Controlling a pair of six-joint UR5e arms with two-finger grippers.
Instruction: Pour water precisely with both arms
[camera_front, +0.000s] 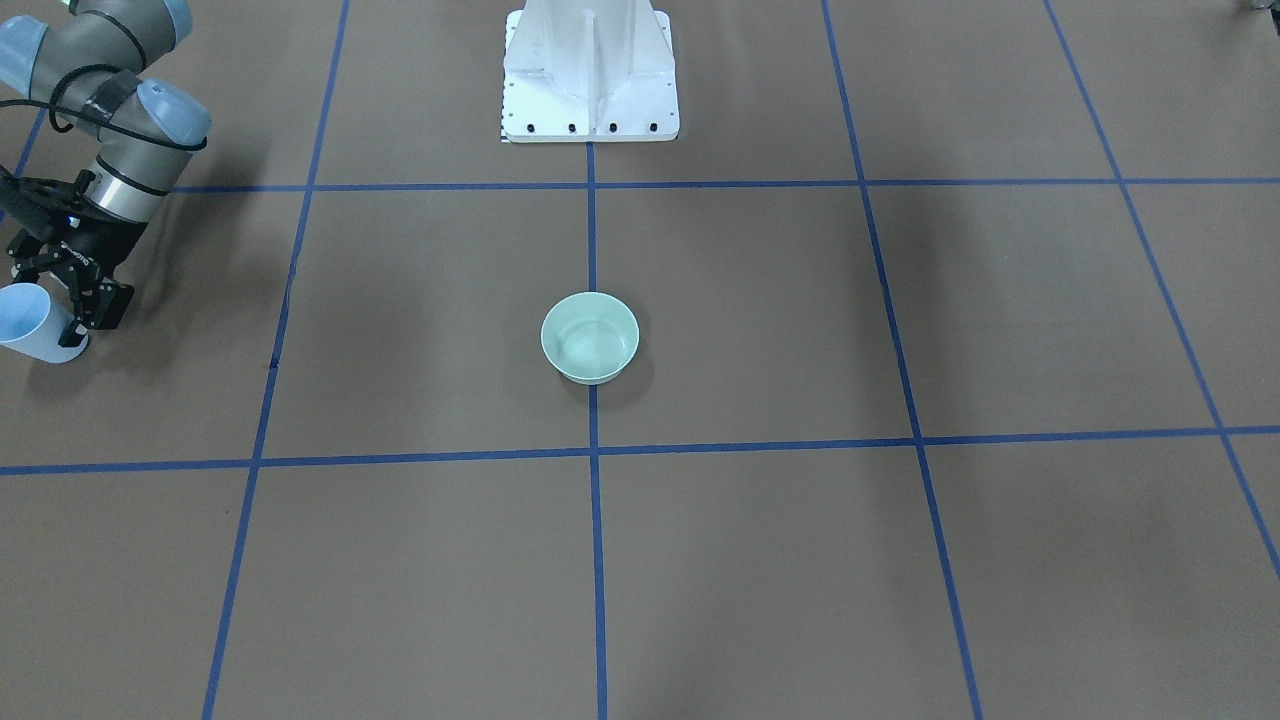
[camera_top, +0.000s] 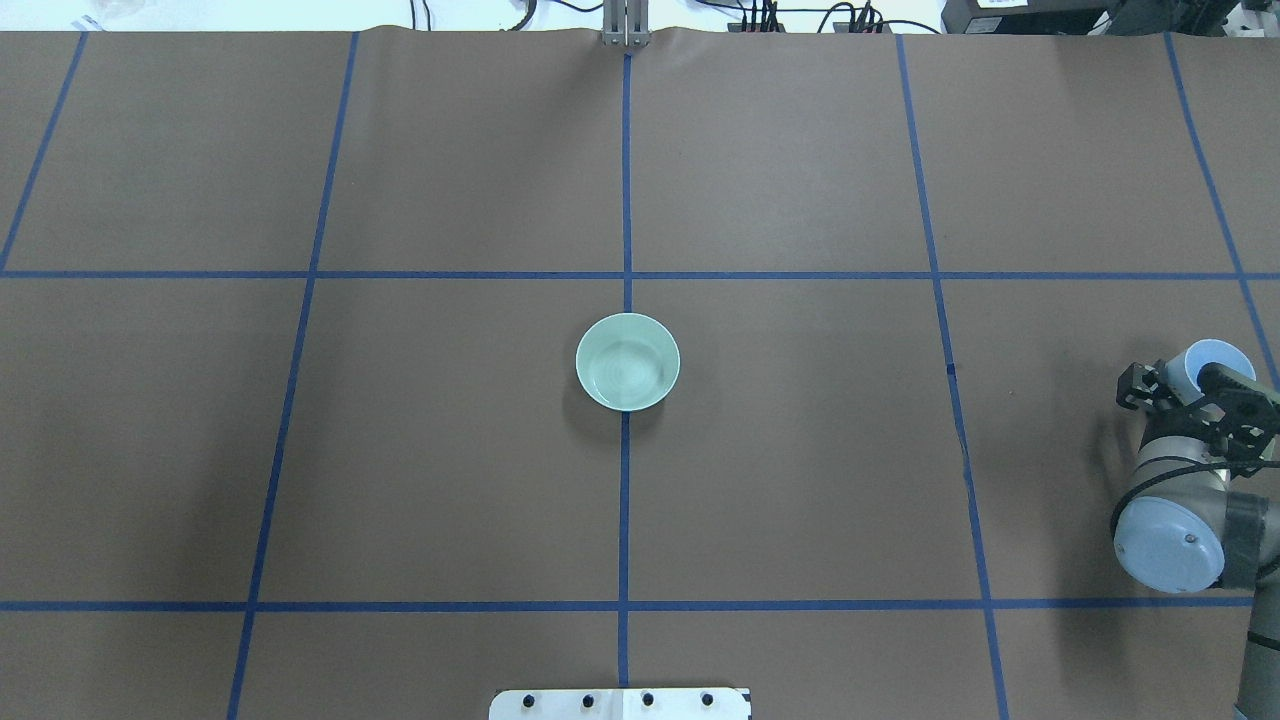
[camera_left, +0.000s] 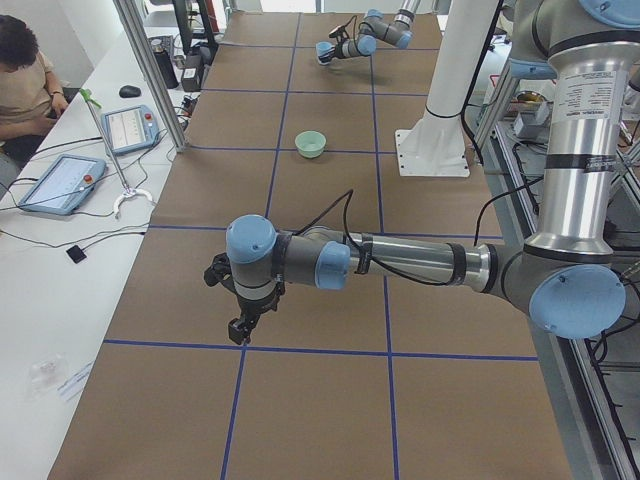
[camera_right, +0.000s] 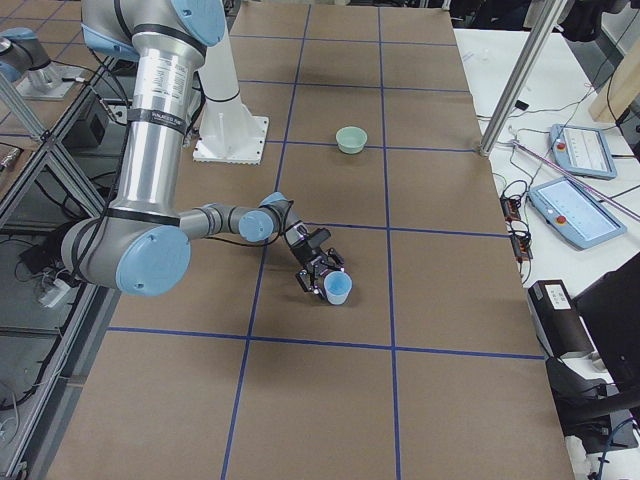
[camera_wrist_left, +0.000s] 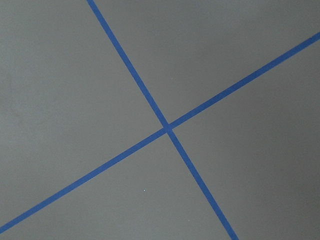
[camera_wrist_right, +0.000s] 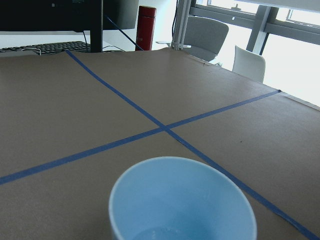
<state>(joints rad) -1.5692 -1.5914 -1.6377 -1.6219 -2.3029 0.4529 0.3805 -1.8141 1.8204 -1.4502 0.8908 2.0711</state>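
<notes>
water (camera_wrist_right: 159, 233), barely visible, in blue cup (camera_wrist_right: 182, 197) loose in open right claw (camera_top: 1190, 380); left claw's (camera_left: 240, 330) width unclear

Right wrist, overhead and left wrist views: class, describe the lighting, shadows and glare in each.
Right wrist view: the windows are blown out white, while the blue cup is evenly lit without glare. Overhead view: diffuse light, only a faint soft shadow hugging the green bowl. Left wrist view: flat, shadowless, the tape cross clear.
</notes>
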